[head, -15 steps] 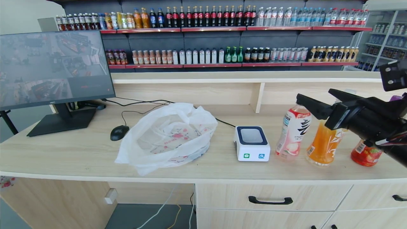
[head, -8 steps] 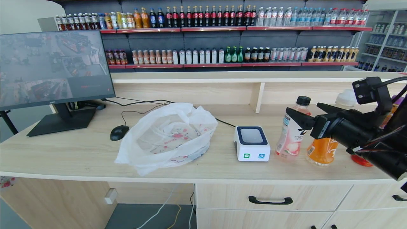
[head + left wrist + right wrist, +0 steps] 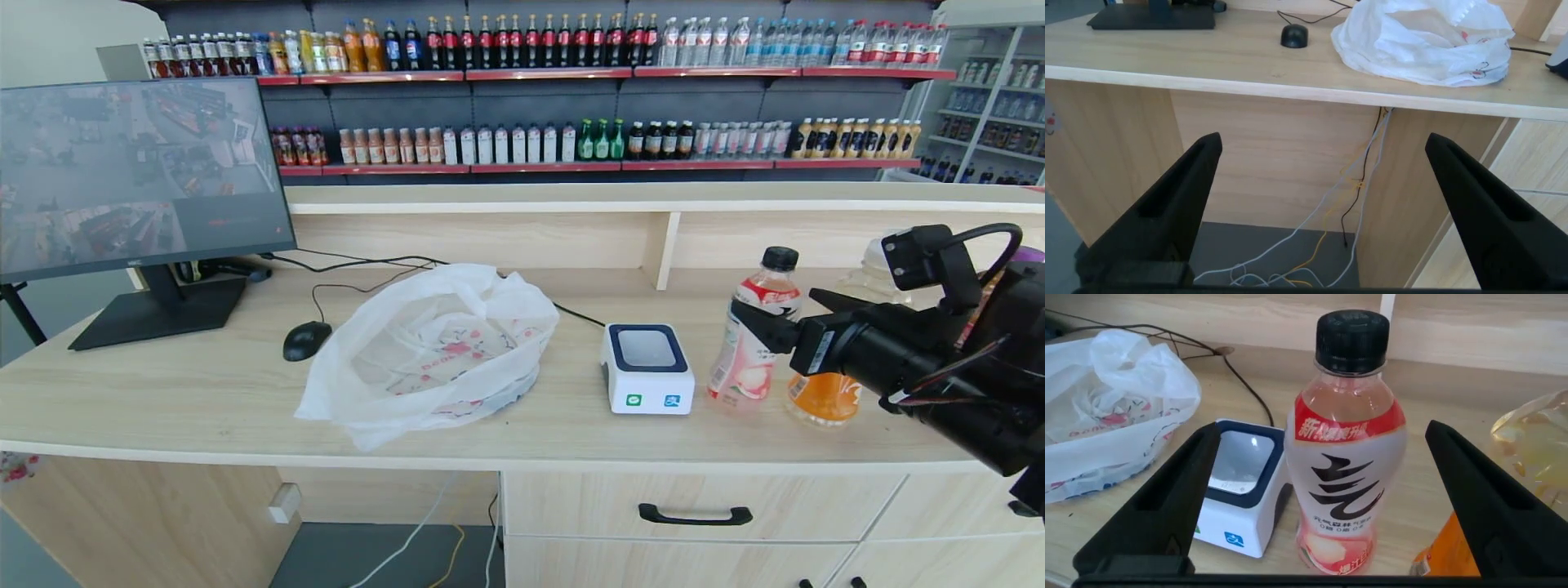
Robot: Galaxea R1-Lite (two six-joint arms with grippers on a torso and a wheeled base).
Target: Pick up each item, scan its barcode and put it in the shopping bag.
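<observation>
Pink bottle (image 3: pixel 743 371) first: centre it between wide-apart jaws of right gripper (image 3: pixel 775 304), push in level, clamp mid-label, lift straight, clear of orange bottle (image 3: pixel 820 396) at 3 o'clock.

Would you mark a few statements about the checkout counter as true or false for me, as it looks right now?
1. The right gripper is open and faces the pink bottle. True.
2. The pink bottle lies on its side. False: it stands upright on the counter, black cap on.
3. The scanner stands between the shopping bag and the pink bottle. True.
4. The left gripper is shut. False: it is open and empty, lower than the counter's top.
</observation>
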